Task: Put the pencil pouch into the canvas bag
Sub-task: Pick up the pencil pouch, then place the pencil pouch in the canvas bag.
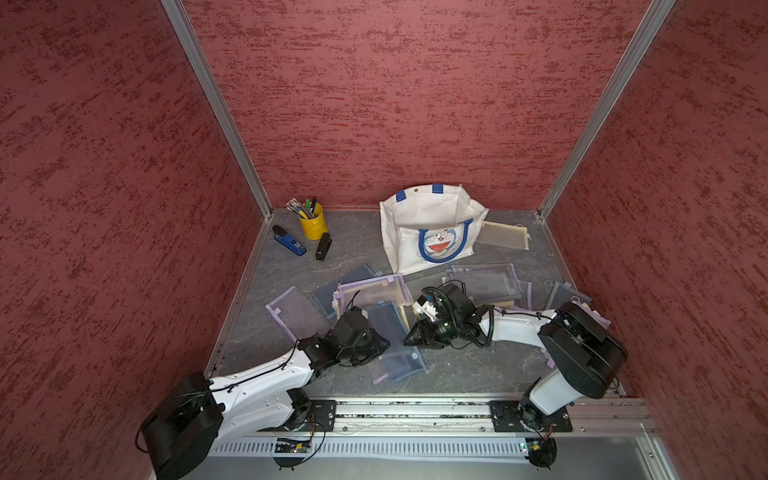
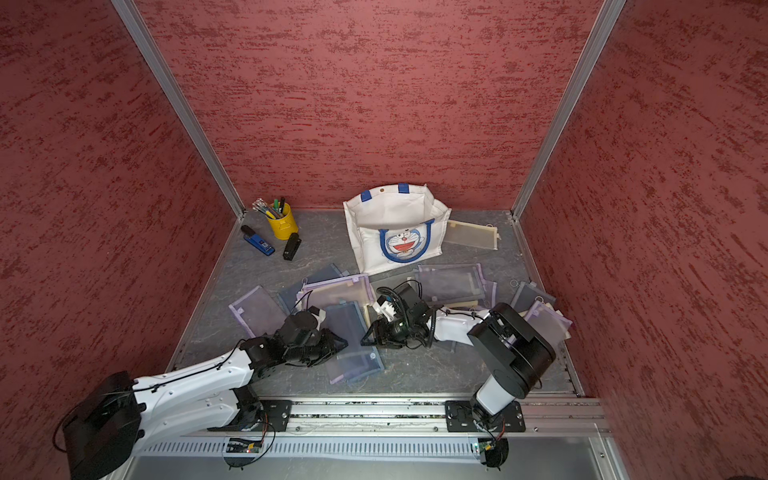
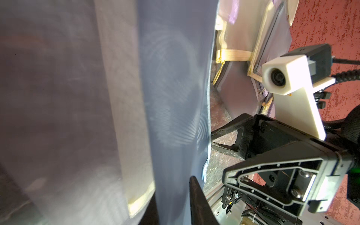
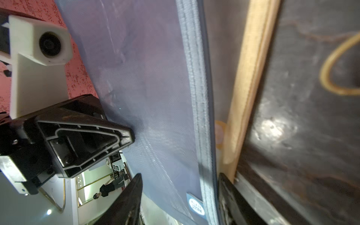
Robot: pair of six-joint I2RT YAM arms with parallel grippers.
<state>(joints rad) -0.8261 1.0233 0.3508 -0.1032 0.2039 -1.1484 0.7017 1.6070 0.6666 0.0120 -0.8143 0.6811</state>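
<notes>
Progress: early. We see no pouch inside the canvas bag, which stands open-mouthed at the back of the table.
Outstanding: in our judgement the grasp, the lift, the carry to the back and the drop into the bag are all not yet done.
Blue pouch: it is near the front, between the two grippers, overlapping other mesh pouches.
Long axis: it runs front to back and leans slightly. The far end heads roughly toward the bag, and the corner with the round tag faces the front rail.
Left gripper: it is at the pouch's left edge. Mesh covers the wrist view, so we cannot tell whether it grips.
Right gripper: its jaws stand apart and straddle the pouch's stitched right edge. They are not clamped.
</notes>
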